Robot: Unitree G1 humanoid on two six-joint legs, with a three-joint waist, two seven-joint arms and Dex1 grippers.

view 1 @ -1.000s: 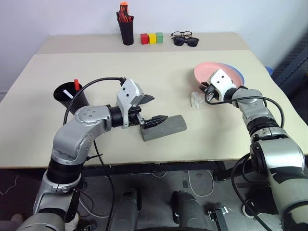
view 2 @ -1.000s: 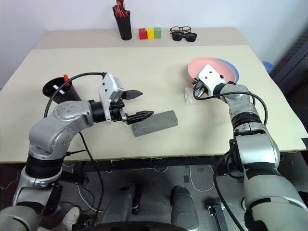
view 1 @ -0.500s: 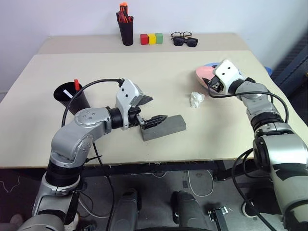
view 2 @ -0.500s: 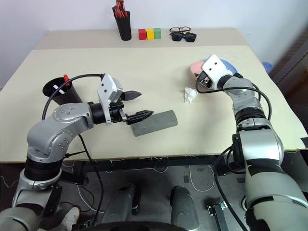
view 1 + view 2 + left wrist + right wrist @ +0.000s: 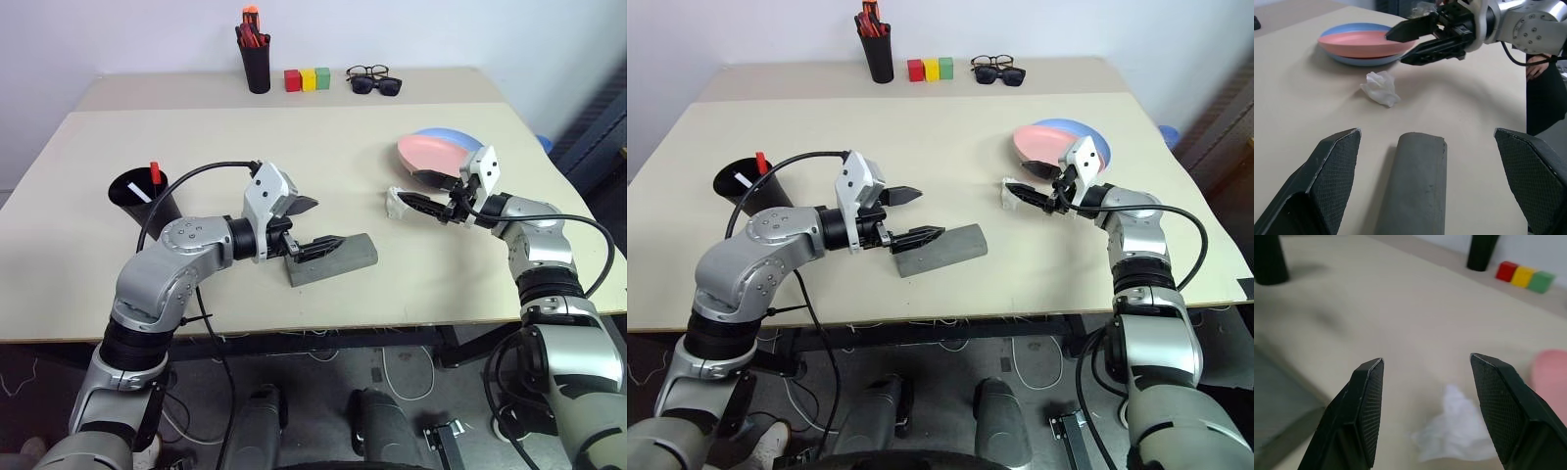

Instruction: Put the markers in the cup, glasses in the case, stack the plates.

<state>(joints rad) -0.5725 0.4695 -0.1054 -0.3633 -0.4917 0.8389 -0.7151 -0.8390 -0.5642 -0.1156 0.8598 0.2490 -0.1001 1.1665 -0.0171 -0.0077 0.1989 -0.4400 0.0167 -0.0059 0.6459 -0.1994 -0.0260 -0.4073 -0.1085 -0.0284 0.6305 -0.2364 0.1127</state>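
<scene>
The grey case [image 5: 333, 259] lies shut near the table's front. My left gripper [image 5: 323, 221] stands open at its left end, and in the left wrist view the case [image 5: 1415, 186] lies between the open fingers. The pink plate [image 5: 431, 149] rests on the blue plate [image 5: 468, 142] at the right. My right gripper [image 5: 407, 186] is open and level, just in front of the plates, its tips over a crumpled white wad [image 5: 1452, 428]. Both markers [image 5: 154, 173] stand in the black cup [image 5: 137, 196] at the left. The glasses are hidden.
Along the back edge stand a black pen holder [image 5: 259, 59] with red and orange markers, three coloured blocks [image 5: 309, 78], and spectacles beside dark sunglasses [image 5: 377, 84]. The white wad [image 5: 397, 203] lies between the case and the plates.
My right gripper has left the pink plate's near rim, opened, rolled and drawn back to hang over the white wad. The left arm, the case and the wad have stayed put.
</scene>
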